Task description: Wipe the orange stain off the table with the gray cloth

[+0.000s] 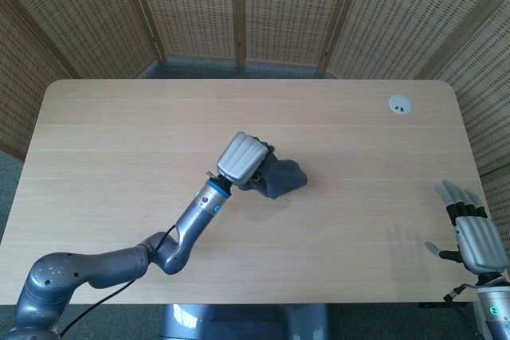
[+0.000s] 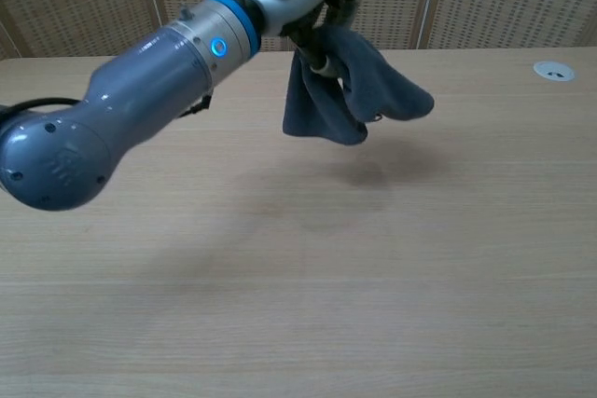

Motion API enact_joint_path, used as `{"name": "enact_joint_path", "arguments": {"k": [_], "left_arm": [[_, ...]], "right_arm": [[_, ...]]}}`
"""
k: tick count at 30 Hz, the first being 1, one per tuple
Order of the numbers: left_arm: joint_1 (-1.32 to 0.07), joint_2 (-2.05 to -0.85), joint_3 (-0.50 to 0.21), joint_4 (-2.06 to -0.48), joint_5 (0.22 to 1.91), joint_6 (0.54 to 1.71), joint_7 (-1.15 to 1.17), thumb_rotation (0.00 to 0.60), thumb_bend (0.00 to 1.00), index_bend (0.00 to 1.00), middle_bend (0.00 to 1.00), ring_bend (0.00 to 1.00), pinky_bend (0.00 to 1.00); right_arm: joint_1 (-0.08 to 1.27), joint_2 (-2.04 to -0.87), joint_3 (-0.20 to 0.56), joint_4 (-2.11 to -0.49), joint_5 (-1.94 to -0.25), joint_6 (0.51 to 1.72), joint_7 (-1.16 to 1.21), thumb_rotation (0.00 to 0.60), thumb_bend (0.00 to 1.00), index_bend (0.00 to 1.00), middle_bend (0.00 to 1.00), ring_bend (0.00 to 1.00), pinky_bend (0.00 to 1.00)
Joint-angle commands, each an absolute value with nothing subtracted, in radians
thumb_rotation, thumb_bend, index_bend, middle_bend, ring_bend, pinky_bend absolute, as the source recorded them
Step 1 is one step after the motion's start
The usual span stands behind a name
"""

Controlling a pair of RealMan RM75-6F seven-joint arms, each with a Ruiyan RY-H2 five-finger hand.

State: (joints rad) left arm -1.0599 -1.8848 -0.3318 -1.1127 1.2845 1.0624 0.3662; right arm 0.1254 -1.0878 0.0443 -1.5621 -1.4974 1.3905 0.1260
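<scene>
Near the table's point(image 1: 96, 117) middle, the left hand point(image 1: 243, 158) holds the gray cloth point(image 1: 280, 177). The right hand point(image 1: 472, 232), fingers spread, sits at the near right edge.

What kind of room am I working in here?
Probably a screened-off test or teleoperation bay, not a home. A bare wooden table with a cable grommet is boxed in by woven screens. Only the cloth, held by the left hand, is in play.
</scene>
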Motion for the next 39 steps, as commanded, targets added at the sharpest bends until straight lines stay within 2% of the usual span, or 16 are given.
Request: {"name": "enact_joint_path", "arguments": {"k": [1,11,18,23,34,37,39], "left_arm": [[-1.012,-1.761,-0.335,-1.226,1.3,1.095,0.377,0.6,0.24,0.7,0.75,0.74,0.96],[-0.83,-1.453,-0.228,-1.396,1.255,1.111,0.45,0.6,0.24,0.7,0.75,0.74,0.96],[-0.728,-1.35,-0.157,-1.382,1.185,1.079,0.428,0.6,0.24,0.7,0.75,0.74,0.96],[-0.687,-1.354,-0.14,-1.309,1.149,1.065,0.386,0.6,0.24,0.7,0.75,0.74,0.96],[-0.662,-1.49,-0.169,-1.048,1.166,1.097,0.249,0.6,0.23,0.69,0.74,0.73,0.95],[-0.671,-1.515,-0.176,-1.019,1.172,1.091,0.243,0.6,0.22,0.66,0.67,0.67,0.9],[-0.676,-1.525,-0.182,-1.014,1.173,1.084,0.235,0.6,0.21,0.59,0.57,0.57,0.83]], "right_arm": [[0.125,-1.088,0.043,-1.565,-1.5,1.392,0.124,0.6,0.0,0.0,0.0,0.0,0.0],[0.128,-1.093,0.036,-1.574,-1.513,1.388,0.108,0.6,0.0,0.0,0.0,0.0,0.0],[0.131,-1.097,0.032,-1.578,-1.512,1.378,0.095,0.6,0.0,0.0,0.0,0.0,0.0],[0.133,-1.1,0.031,-1.578,-1.509,1.371,0.09,0.6,0.0,0.0,0.0,0.0,0.0],[0.142,-1.11,0.026,-1.576,-1.504,1.349,0.08,0.6,0.0,0.0,0.0,0.0,0.0],[0.143,-1.111,0.026,-1.575,-1.503,1.346,0.079,0.6,0.0,0.0,0.0,0.0,0.0],[0.143,-1.112,0.026,-1.575,-1.501,1.345,0.078,0.6,0.0,0.0,0.0,0.0,0.0]]}}
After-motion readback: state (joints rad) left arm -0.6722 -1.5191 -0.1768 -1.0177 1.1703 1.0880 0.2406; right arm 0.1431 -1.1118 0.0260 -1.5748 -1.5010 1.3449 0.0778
